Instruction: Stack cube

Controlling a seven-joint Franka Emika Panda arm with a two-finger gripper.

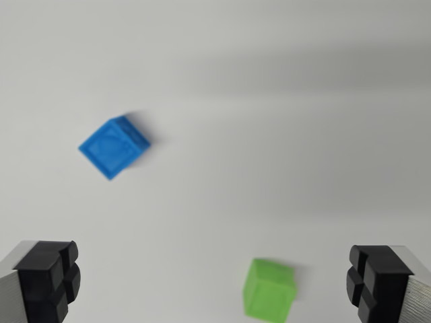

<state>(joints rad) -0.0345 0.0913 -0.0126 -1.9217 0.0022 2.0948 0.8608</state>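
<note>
A blue cube (113,147) lies on the white surface in the upper left of the wrist view, turned at an angle. A green cube (269,291) rests near the bottom edge, right of centre. My gripper (214,286) is open, its two black fingertips (50,279) at the bottom corners of the view. The green cube lies between the fingertips, closer to the right one, and touches neither. The blue cube is well beyond the left fingertip. Nothing is held.
A plain white tabletop (283,134) fills the view. A soft grey shadow band runs across the upper right.
</note>
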